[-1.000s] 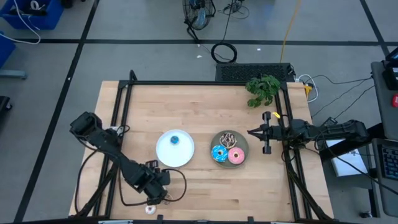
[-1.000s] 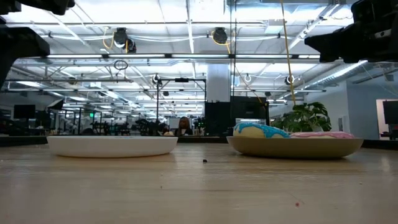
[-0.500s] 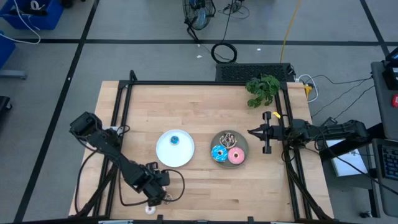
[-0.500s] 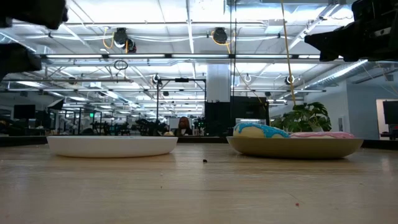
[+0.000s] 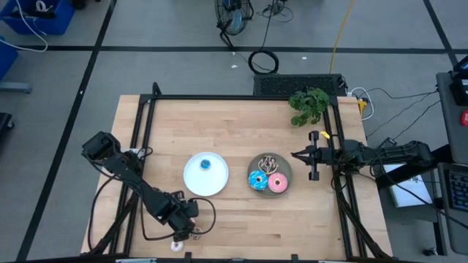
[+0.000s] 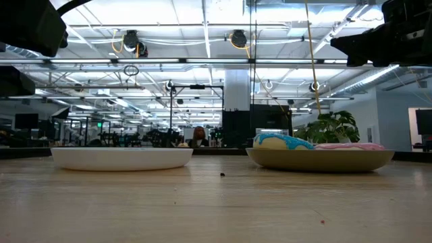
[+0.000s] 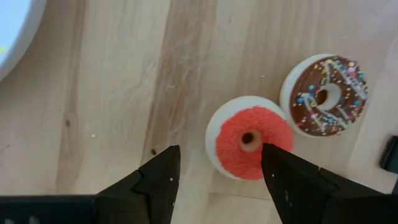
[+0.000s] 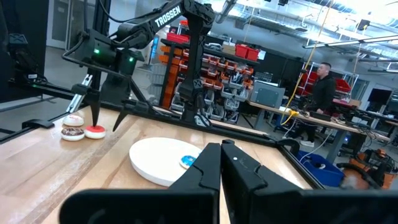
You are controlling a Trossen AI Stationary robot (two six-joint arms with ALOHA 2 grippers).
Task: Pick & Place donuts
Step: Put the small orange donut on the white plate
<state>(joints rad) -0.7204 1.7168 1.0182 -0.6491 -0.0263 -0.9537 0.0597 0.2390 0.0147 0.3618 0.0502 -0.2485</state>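
My left gripper (image 7: 219,163) is open and points down near the table's near edge (image 5: 180,221). Its fingers stand on either side of the tiny red donut (image 7: 249,138), just short of it. The tiny brown donut (image 7: 323,95) lies flat beside the red one. A tiny white donut (image 5: 176,245) sits at the near edge. The tiny blue donut (image 5: 205,164) lies on the white plate (image 5: 196,183). The grey plate (image 5: 287,169) holds the blue sprinkled (image 5: 257,180), pink (image 5: 277,183) and brown drizzled (image 5: 268,161) donuts. My right gripper (image 8: 221,158) is shut and waits right of the grey plate (image 5: 295,155).
A green plant (image 5: 308,104) stands at the table's far right corner. A black frame (image 5: 150,102) runs along the table's edges. Bare wood lies between the plates and the far edge. A person (image 8: 323,78) stands in the room beyond the table.
My left arm has moved down a little toward the tiny donuts. The donuts, both plates and my right arm have stayed where they were.
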